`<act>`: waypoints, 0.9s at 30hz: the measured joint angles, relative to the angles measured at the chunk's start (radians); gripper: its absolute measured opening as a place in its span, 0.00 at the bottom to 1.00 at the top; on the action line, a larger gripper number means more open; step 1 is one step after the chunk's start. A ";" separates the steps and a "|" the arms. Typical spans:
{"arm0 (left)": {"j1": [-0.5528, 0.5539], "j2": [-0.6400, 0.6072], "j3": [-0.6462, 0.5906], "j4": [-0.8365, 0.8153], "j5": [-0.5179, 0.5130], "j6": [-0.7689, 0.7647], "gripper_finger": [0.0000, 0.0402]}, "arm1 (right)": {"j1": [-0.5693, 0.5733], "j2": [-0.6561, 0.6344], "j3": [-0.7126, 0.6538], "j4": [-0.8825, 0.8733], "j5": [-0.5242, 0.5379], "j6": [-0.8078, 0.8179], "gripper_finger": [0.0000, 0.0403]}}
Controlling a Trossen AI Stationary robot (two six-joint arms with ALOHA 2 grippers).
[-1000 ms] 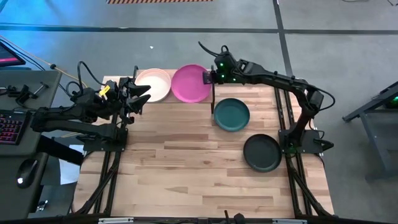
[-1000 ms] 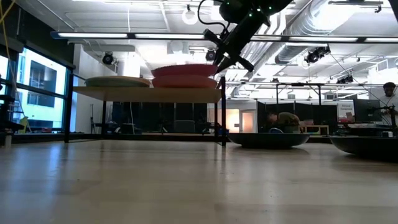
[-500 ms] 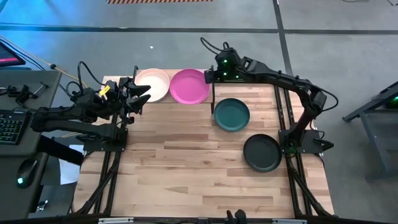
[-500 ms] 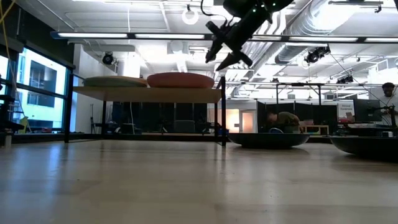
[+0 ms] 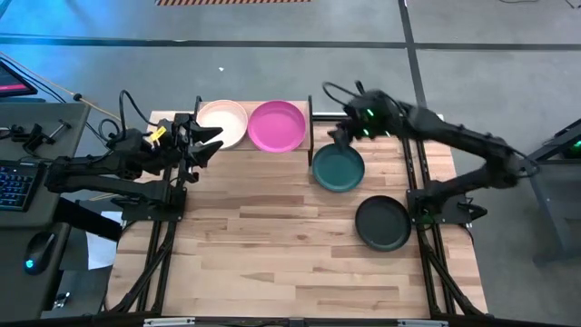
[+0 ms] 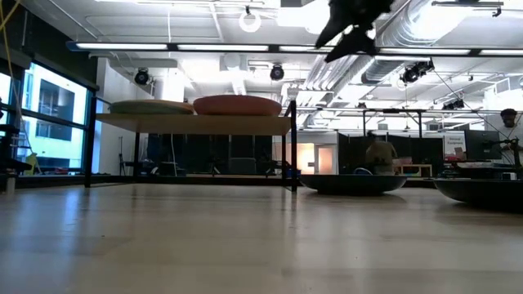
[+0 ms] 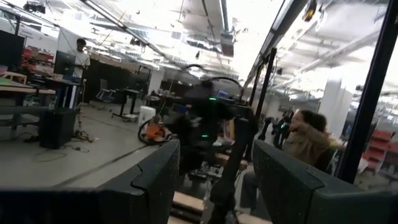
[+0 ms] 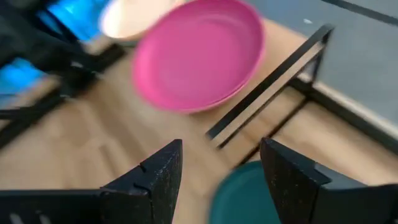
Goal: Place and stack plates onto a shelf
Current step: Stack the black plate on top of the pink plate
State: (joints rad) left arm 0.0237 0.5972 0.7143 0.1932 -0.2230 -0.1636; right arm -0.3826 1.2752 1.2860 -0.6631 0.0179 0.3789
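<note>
On the shelf (image 5: 309, 116) at the table's far edge rest side by side a light pink plate (image 5: 227, 121) and a magenta plate (image 5: 278, 125), the magenta one stacked on another plate. A dark teal plate (image 5: 338, 169) and a black plate (image 5: 382, 223) lie on the tabletop to the right. My right gripper (image 5: 336, 136) hangs open and empty, high above the teal plate's far rim, right of the shelf's post (image 8: 267, 81). My left gripper (image 5: 211, 138) waits open at the shelf's left end, beside the pink plate.
The shelf board (image 6: 192, 120) stands raised on black posts, with room beneath it. Bare wooden tabletop (image 5: 272, 245) fills the near half. A person (image 7: 305, 140) sits in the room beyond the table.
My right gripper has opened and let go of the magenta plate's right rim. The plate has settled flat on another plate on the shelf, next to the light pink one. The gripper has then risen and drawn back toward the table's right, ending above the dark teal plate.
</note>
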 joint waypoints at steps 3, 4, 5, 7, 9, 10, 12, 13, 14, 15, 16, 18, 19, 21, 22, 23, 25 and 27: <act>0.000 0.000 0.000 -0.008 0.000 0.020 0.47 | 0.082 -0.147 -0.193 0.185 0.000 0.079 0.49; 0.000 0.000 0.000 -0.008 0.000 0.028 0.47 | 0.107 -0.191 -0.253 0.262 0.000 0.103 0.49; 0.000 0.000 0.000 -0.008 0.000 0.035 0.47 | 0.132 -0.233 -0.308 0.337 0.000 0.120 0.49; 0.000 0.000 0.000 -0.009 0.000 0.036 0.47 | 0.172 -0.295 -0.401 0.476 0.002 0.139 0.49; 0.000 0.000 0.000 -0.009 0.000 0.037 0.47 | 0.198 -0.340 -0.465 0.581 0.035 0.156 0.49; 0.000 0.000 0.000 -0.009 0.000 0.037 0.47 | 0.208 -0.357 -0.488 0.617 0.052 0.164 0.49; 0.000 0.000 0.000 -0.009 0.000 0.037 0.47 | 0.217 -0.376 -0.511 0.651 0.078 0.171 0.49; 0.000 0.000 0.000 -0.010 0.000 0.037 0.47 | 0.217 -0.381 -0.517 0.652 0.081 0.171 0.49; 0.000 0.000 0.000 -0.009 0.000 0.037 0.47 | 0.217 -0.382 -0.518 0.648 0.085 0.171 0.49; 0.000 0.000 0.000 -0.009 0.000 0.037 0.47 | 0.217 -0.381 -0.516 0.646 0.085 0.171 0.49; 0.000 0.000 0.000 -0.009 0.000 0.037 0.47 | 0.217 -0.381 -0.513 0.645 0.085 0.171 0.49; 0.000 0.000 0.000 -0.009 0.000 0.037 0.47 | 0.217 -0.380 -0.504 0.646 0.085 0.171 0.49; 0.000 0.000 0.000 -0.009 0.000 0.037 0.47 | 0.217 -0.380 -0.502 0.646 0.085 0.171 0.49; 0.000 0.000 0.000 -0.010 0.000 0.037 0.47 | 0.217 -0.379 -0.501 0.645 0.085 0.171 0.49; 0.000 0.000 0.000 -0.010 0.000 0.037 0.47 | 0.217 -0.379 -0.501 0.645 0.085 0.171 0.49; 0.000 0.000 0.000 -0.010 0.000 0.037 0.47 | 0.217 -0.379 -0.501 0.645 0.085 0.173 0.49; 0.000 0.000 0.000 -0.010 0.000 0.037 0.47 | 0.216 -0.379 -0.501 0.639 0.084 0.183 0.49; 0.000 0.000 0.000 -0.010 0.000 0.037 0.47 | 0.216 -0.379 -0.501 0.621 0.080 0.191 0.49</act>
State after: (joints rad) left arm 0.0237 0.5972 0.7143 0.1833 -0.2230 -0.1268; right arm -0.1661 0.8963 0.7845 -0.0418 0.0976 0.5697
